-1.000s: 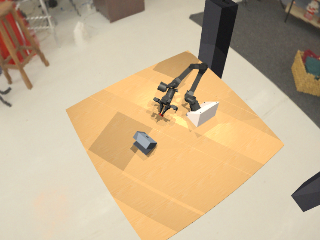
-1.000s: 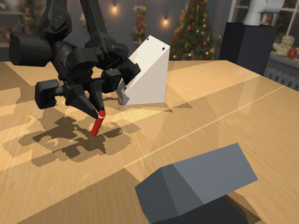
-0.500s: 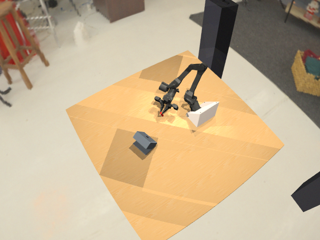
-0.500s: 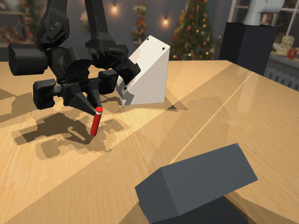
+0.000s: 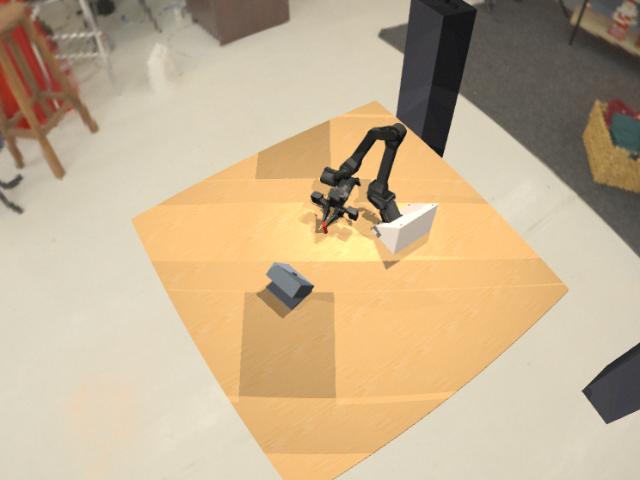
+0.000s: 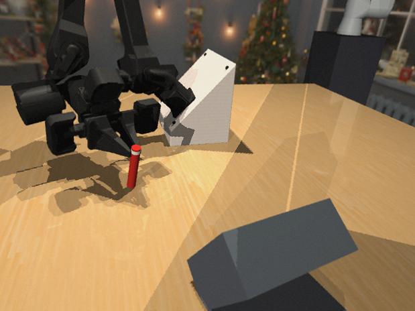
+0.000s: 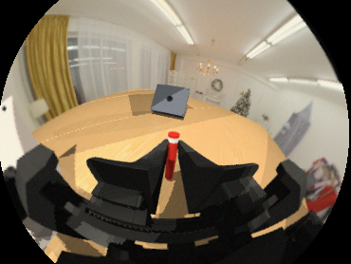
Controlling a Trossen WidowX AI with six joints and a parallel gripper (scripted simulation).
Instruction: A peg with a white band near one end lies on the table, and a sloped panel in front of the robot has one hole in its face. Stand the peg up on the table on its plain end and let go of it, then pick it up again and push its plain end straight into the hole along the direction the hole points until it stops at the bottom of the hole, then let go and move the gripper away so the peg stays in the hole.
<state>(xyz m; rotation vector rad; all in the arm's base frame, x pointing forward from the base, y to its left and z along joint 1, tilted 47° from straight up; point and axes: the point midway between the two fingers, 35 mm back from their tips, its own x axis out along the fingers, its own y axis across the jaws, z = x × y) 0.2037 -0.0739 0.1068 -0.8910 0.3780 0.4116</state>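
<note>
The red peg (image 5: 324, 228) (image 6: 133, 170) (image 7: 171, 163) is close to upright, leaning a little in the exterior view, with its white-banded end up and its plain end down. My gripper (image 5: 324, 223) (image 6: 133, 153) (image 7: 173, 142) is shut on the peg just below the band. The plain end is low over the table (image 5: 392, 330) (image 6: 75, 272); whether it touches is not clear. The blue-grey sloped panel (image 5: 283, 281) (image 6: 291, 248) (image 7: 161, 105) stands apart from the peg. Its one dark hole (image 5: 295, 273) (image 7: 170, 98) shows in the top view and the wrist view; the exterior view does not show it.
A white wedge-shaped block (image 5: 413, 230) (image 6: 208, 108) stands by the arm's base. In the exterior view the arm covers part of its sloped top. A dark pillar (image 5: 433, 77) rises behind the table's far corner.
</note>
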